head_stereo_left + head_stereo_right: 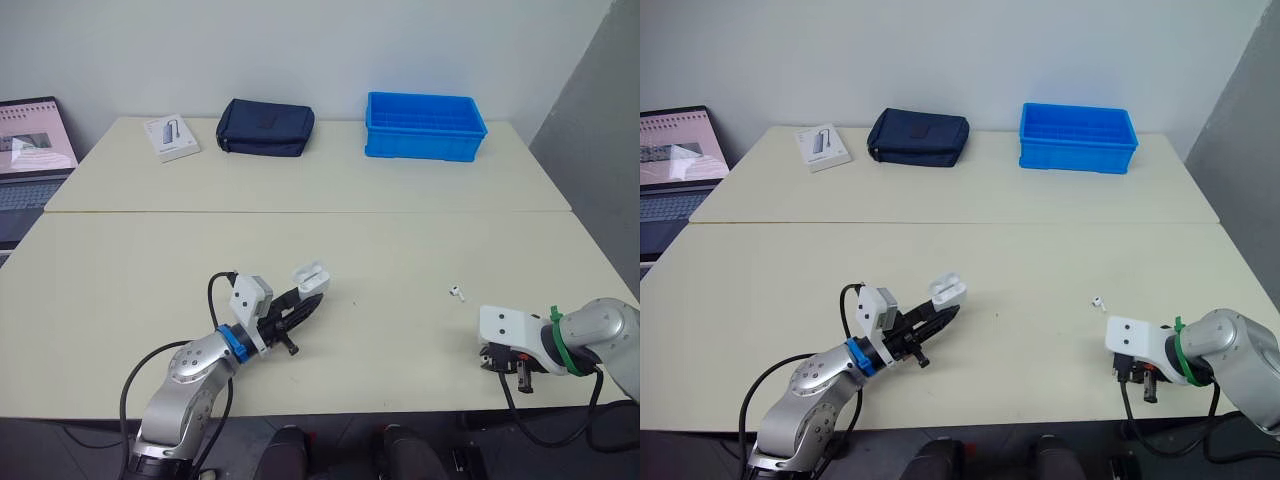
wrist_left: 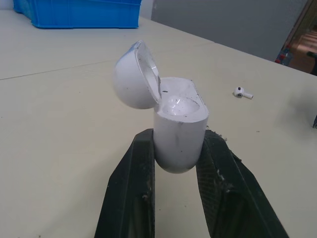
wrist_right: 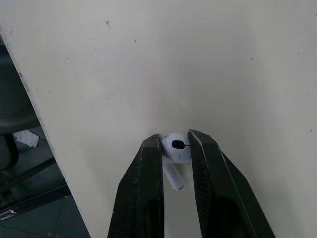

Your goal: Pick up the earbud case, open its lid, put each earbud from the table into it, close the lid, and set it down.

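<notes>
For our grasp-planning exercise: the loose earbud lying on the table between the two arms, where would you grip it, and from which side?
Probably the rounded head of the loose earbud, from straight above, pinching across it: it lies flat on the table with its thin stem sideways, offering little else.

A far table and a near table, both pale, meet along a seam. On the far table, a blue plastic bin sits at one o'clock and a dark navy pouch at eleven. A small white box lies near the pouch, toward ten. An open laptop stands past the tables' edge at nine.
</notes>
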### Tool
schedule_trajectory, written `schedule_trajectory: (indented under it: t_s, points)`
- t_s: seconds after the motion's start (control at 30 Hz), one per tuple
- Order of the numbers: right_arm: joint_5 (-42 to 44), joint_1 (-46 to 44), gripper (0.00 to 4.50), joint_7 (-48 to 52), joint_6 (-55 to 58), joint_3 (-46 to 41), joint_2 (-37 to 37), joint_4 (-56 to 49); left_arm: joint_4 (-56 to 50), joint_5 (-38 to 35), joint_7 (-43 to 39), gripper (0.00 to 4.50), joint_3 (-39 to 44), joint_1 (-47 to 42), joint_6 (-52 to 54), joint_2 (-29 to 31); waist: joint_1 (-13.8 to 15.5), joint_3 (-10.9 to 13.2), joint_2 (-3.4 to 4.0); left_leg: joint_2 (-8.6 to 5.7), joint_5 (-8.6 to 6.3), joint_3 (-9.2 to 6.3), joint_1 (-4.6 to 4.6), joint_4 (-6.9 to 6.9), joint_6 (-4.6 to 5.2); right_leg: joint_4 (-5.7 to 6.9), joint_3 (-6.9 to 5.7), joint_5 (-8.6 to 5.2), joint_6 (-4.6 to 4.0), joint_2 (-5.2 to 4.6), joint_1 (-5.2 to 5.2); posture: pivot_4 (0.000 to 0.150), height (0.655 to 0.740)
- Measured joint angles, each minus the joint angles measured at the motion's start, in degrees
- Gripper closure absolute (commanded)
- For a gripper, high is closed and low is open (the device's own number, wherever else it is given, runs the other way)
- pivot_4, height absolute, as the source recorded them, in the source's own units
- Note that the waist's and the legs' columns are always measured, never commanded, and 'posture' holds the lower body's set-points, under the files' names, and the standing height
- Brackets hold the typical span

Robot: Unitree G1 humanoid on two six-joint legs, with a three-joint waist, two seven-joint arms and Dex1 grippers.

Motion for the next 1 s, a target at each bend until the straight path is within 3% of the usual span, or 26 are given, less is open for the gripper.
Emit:
schedule_trajectory:
  t_s: [0.23, 0.43, 0.5, 0.6, 0.73, 1.0]
  points:
    - [5.25, -4.96, 4.11, 0.21, -0.07, -3.69, 4.23, -0.71, 0.37, -0.01, -0.26, 3.72, -0.01, -1.03, -0.08, 0.00, -0.01, 0.01, 0.01, -0.04, 0.00, 0.00, -0.03, -0.03, 0.00, 0.00, -0.02, 0.08, 0.13, 0.04, -0.03, 0.150, 0.7400]
    - [18.70, -15.97, 4.11, -6.41, 6.39, -11.12, 24.46, -2.50, 2.45, 0.04, -0.48, 3.72, -0.42, -4.06, -1.14, -1.21, -0.06, 0.06, -0.08, -0.03, 0.00, -0.21, -0.16, -0.04, 0.00, -0.02, -0.15, 0.23, 0.36, 0.17, -0.06, 0.150, 0.7400]
    - [23.33, -17.82, 4.11, -11.23, 5.90, -14.23, 35.59, -1.59, 2.79, 0.10, -0.46, 3.72, -0.35, -4.45, -1.61, -1.29, -0.05, 0.06, -0.06, -0.04, -0.01, -0.23, -0.22, -0.06, -0.01, -0.01, -0.14, 0.24, 0.37, 0.19, -0.10, 0.150, 0.7400]
    - [27.73, -19.37, 4.11, -17.88, 5.84, -14.65, 46.38, -1.05, 3.43, 0.28, -0.47, 3.72, -0.48, -5.67, -2.82, -2.17, 0.03, 0.07, -0.02, -0.05, -0.01, -0.31, -0.30, -0.05, -0.01, -0.01, -0.19, 0.24, 0.36, 0.19, -0.12, 0.150, 0.7400]
    - [28.52, -19.21, 4.11, -26.25, 3.88, -13.82, 56.09, 0.51, 4.30, 1.05, -0.11, 3.72, -0.56, -7.43, -4.56, -3.25, 0.08, 0.07, -0.01, -0.07, -0.01, -0.28, -0.30, -0.01, -0.01, 0.00, -0.14, 0.26, 0.36, 0.16, -0.12, 0.150, 0.7400]
    - [22.40, -15.26, 4.11, -31.71, -7.24, -6.50, 61.38, 4.42, 4.63, 1.71, -0.13, 3.72, -0.67, -8.81, -6.25, -3.62, -0.15, 0.06, 0.02, -0.02, 0.00, -0.28, -0.22, -0.04, 0.00, 0.10, -0.13, 0.26, 0.34, 0.24, -0.14, 0.150, 0.7400]
